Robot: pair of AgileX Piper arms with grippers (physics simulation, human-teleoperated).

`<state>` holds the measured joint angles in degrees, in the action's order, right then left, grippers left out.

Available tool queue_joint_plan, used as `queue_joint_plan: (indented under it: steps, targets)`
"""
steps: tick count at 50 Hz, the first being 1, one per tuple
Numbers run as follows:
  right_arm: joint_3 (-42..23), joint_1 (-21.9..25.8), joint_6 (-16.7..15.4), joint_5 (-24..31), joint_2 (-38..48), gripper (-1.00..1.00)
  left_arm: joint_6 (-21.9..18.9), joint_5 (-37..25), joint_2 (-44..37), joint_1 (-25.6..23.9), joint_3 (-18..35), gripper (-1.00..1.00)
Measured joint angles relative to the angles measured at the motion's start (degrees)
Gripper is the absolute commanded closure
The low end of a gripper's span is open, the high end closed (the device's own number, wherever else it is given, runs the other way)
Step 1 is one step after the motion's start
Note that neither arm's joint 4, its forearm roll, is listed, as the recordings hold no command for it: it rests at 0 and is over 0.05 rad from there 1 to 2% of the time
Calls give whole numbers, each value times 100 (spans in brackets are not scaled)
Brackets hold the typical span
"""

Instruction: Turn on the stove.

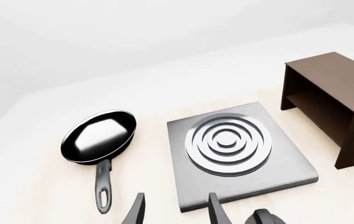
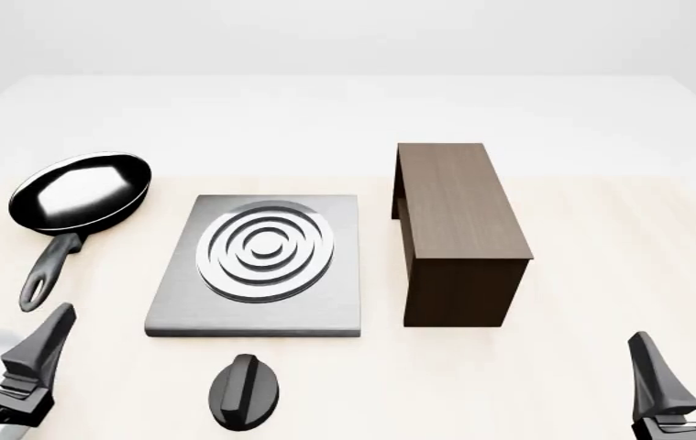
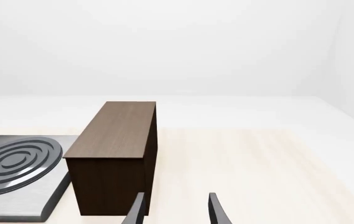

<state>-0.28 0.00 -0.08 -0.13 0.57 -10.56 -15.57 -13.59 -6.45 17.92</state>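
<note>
The stove [image 2: 262, 302] is a flat grey metal slab with a silver ring burner [image 2: 266, 249], at the table's middle left. It also shows in the left wrist view [image 1: 288, 161] and the right wrist view [image 3: 37, 198]. Its black round knob [image 2: 246, 391] with a raised ridge lies apart, in front of the slab; its edge shows in the left wrist view [image 1: 265, 218]. My left gripper [image 2: 11, 321] is open and empty at the front left, left of the knob. My right gripper [image 2: 690, 362] is open and empty at the front right.
A black frying pan [image 2: 82, 191] lies left of the stove, handle [image 2: 49, 272] pointing toward my left gripper. A dark brown wooden cabinet [image 2: 458, 220] stands right of the stove, between it and my right gripper.
</note>
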Motion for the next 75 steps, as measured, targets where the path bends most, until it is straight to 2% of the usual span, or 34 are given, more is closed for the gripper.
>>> queue_joint_plan:
  steps: [14,31,43,60,75]
  targets:
    - [0,0,0,0,0,-100,-320,-214,-776,-363,173,-100]
    - [0,0,0,0,0,-100,-481,102,-2011,-731,-75,-100]
    - [0,0,0,0,0,-100,-330,726,-3158,-1060,-335,-100]
    - [0,0,0,0,0,-100,-155,1981,-4834,-1306,-694,-100]
    - [0,0,0,0,0,-100,73,2567,-5696,-1589,-781,-100]
